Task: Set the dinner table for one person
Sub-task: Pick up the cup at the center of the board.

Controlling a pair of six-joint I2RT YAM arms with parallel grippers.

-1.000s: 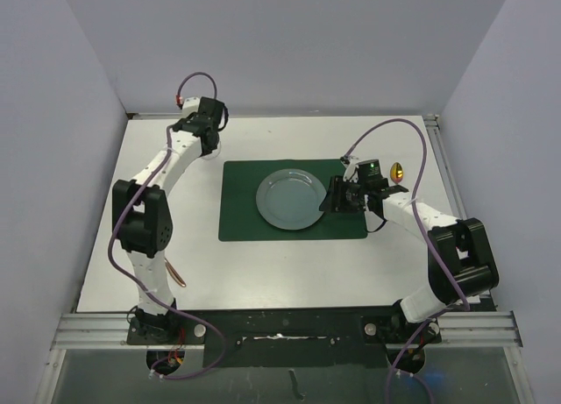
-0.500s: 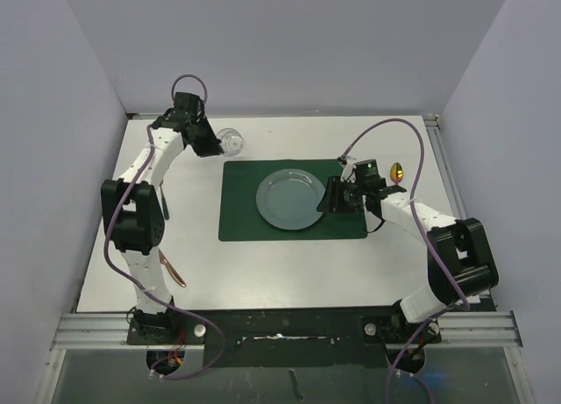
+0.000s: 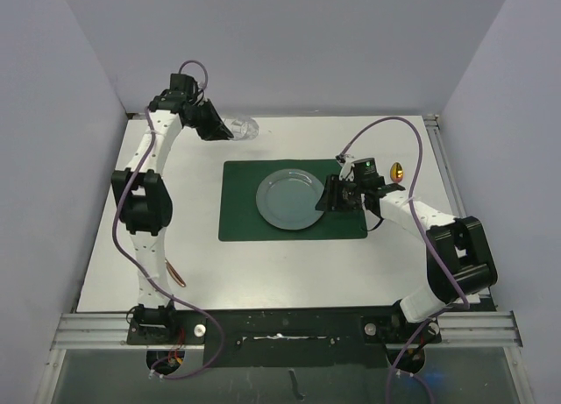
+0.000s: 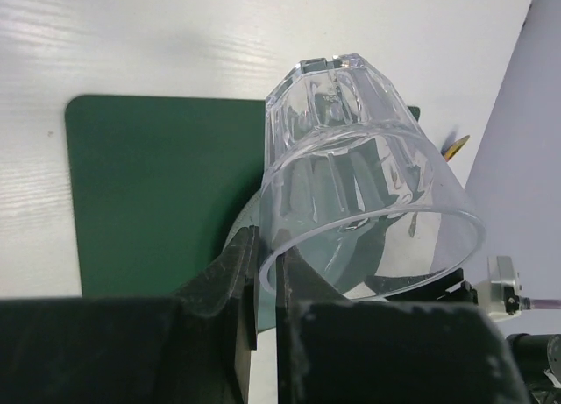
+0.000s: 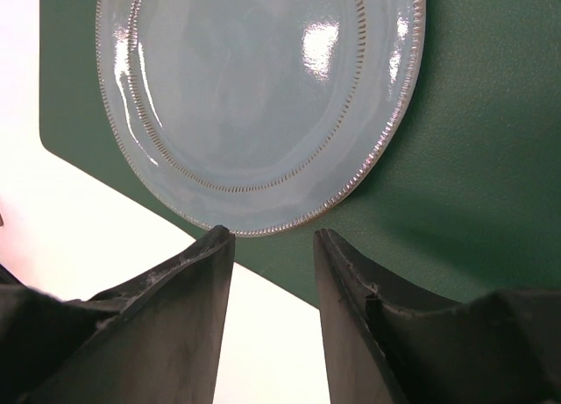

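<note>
My left gripper [image 3: 224,129] is raised over the back left of the dinner table [image 3: 263,268] and shut on the rim of a clear faceted glass [image 3: 244,126]. In the left wrist view the glass [image 4: 359,176] tilts away from the gripper [image 4: 266,259], one finger inside the rim and one outside. A pale blue plate [image 3: 289,198] lies on the dark green placemat [image 3: 241,220]. My right gripper [image 3: 336,196] hovers open at the plate's right edge. In the right wrist view, the open gripper [image 5: 272,237] holds nothing, just short of the plate [image 5: 254,97] on the placemat [image 5: 473,159].
A gold utensil [image 3: 398,170] lies on the table right of the placemat, behind the right arm; its tip [image 4: 456,145] shows in the left wrist view. A copper-coloured utensil [image 3: 176,273] lies by the left arm's base. Grey walls close in three sides.
The left arm has risen and swung back, carrying the glass up and to the right from the back left of the table. The right arm has stayed put.
</note>
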